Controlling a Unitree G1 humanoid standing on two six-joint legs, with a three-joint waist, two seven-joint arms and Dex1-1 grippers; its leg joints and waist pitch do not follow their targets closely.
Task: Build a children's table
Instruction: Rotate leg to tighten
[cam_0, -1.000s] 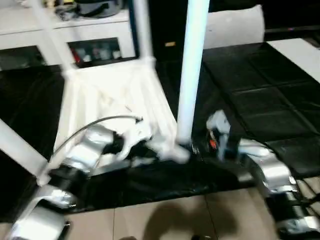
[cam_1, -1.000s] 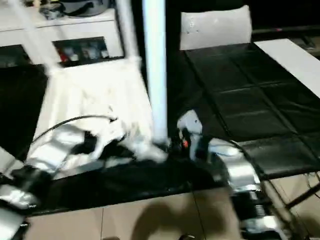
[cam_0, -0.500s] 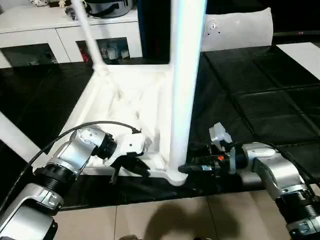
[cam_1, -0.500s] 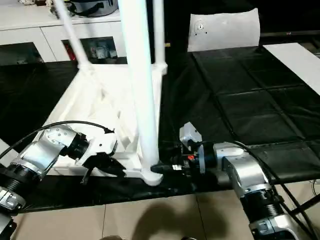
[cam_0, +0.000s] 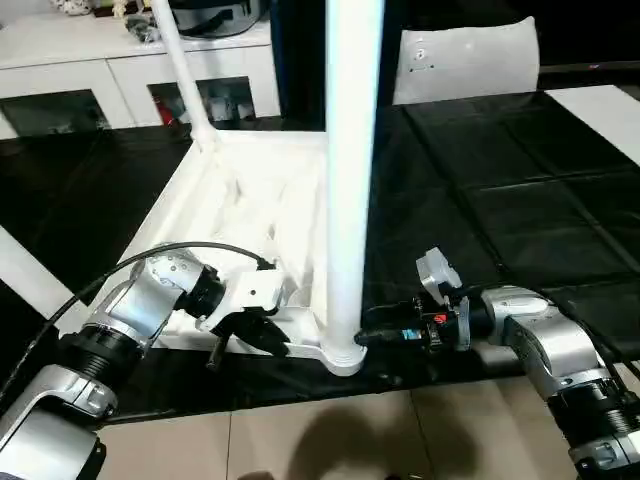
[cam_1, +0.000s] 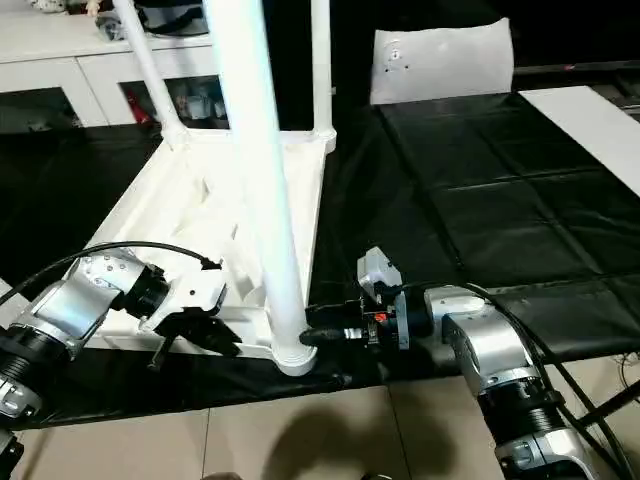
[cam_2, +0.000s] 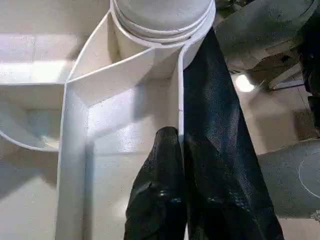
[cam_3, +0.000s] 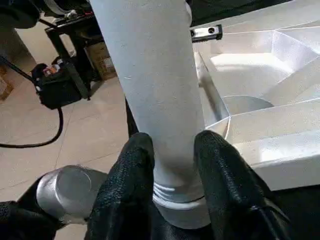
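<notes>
Right wrist view has the right claw (cam_3: 172, 165) with a black finger on each side of the foot of the near leg (cam_3: 155, 85), clamped on it just above the corner socket (cam_3: 182, 212). That leg (cam_0: 350, 180) stands upright, its long axis nearly vertical, at the near corner of the upturned tabletop (cam_0: 250, 200) on the black work table (cam_0: 500, 180); so any twist or push, I judge, runs down that axis. Left claw (cam_0: 250, 335), fingers pressed together on the tabletop's near rim (cam_2: 181, 90), sits just beside the same socket.
</notes>
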